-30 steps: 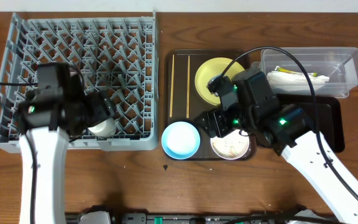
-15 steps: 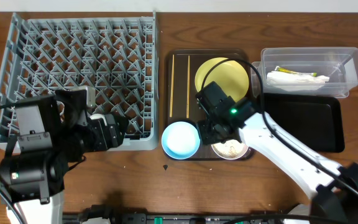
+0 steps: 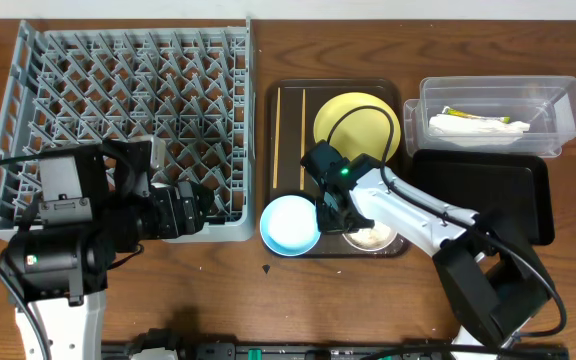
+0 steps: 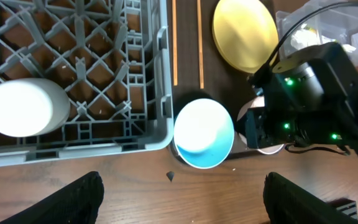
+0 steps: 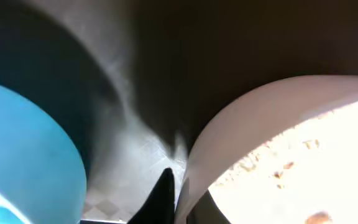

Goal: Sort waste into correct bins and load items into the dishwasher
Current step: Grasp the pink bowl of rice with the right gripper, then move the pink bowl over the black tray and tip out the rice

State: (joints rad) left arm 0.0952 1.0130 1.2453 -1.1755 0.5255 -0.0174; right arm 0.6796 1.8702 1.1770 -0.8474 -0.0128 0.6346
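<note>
My right gripper (image 3: 336, 218) is shut on the left rim of the white bowl (image 3: 376, 236), which holds pale food crumbs (image 5: 291, 168). In the right wrist view the rim (image 5: 188, 177) sits pinched between my two dark fingers (image 5: 162, 198). The light blue bowl (image 3: 290, 224) stands just to its left. The yellow plate (image 3: 358, 125) and two chopsticks (image 3: 278, 135) lie on the brown tray (image 3: 286, 92). My left gripper (image 4: 182, 205) hangs open over the near part of the grey dish rack (image 3: 128, 110). A white cup (image 4: 23, 107) stands in the rack's near row.
The clear tub (image 3: 558, 100) at back right holds a green-yellow wrapper (image 3: 473, 115) and white paper (image 3: 468, 130). The black tray (image 3: 488, 195) lies in front of it. A small dark speck (image 3: 267, 268) lies on the wood near the blue bowl.
My right gripper dropped to the white bowl's left rim and closed on it. My left gripper drew back out of the rack, leaving the white cup there.
</note>
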